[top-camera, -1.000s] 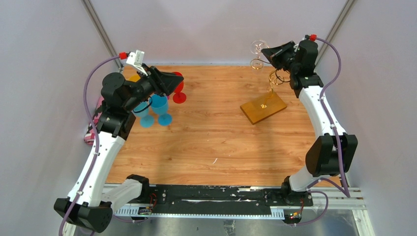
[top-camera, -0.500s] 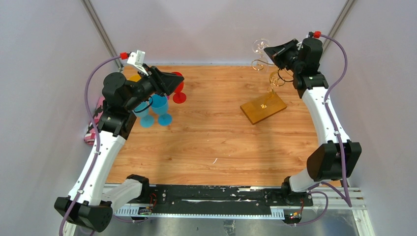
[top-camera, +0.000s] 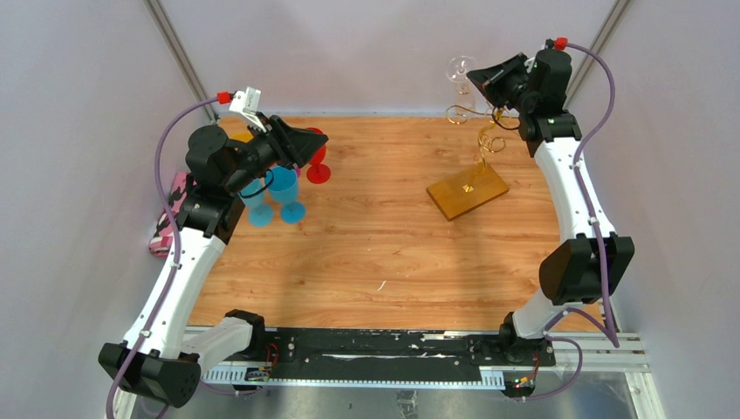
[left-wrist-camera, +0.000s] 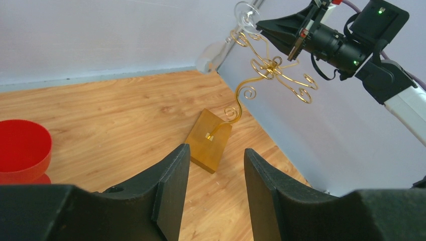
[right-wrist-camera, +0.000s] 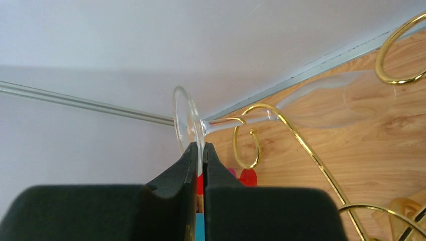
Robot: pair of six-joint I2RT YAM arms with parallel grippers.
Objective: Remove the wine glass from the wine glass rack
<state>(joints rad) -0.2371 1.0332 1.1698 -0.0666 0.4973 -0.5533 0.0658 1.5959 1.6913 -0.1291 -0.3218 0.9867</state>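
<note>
The glass (right-wrist-camera: 188, 118) is up at the top of the rack (top-camera: 468, 189), high over the far right corner of the tabletop (top-camera: 375, 253). It hangs upside down and nearly upright, with its round foot at the top. The right pincer (right-wrist-camera: 199, 149) is closed tight on the rim of that foot. The stem runs from the foot across a gold scroll arm to the bowl, which lies beyond a second curl. I cannot tell whether the stem rests in the scroll or only crosses in front of it.

More gold curls spread out just below the glass on the rack's bent stem. Its amber base (left-wrist-camera: 208, 145) lies flat on the tabletop at a slant, well apart from everything else.

Across the tabletop on the far left stand a red goblet (top-camera: 318, 159) and two blue goblets (top-camera: 284, 188) (top-camera: 258, 206), close together and upright. The left wrist view shows only red inside the red bowl. Something yellow (top-camera: 238, 137) shows behind the left arm, too hidden to name. A pink patterned thing (top-camera: 170, 218) sits at the tabletop's left edge.

The left pincer (left-wrist-camera: 216, 151) hangs above the goblets, about half open with nothing between its fingers, pointing toward the rack.
</note>
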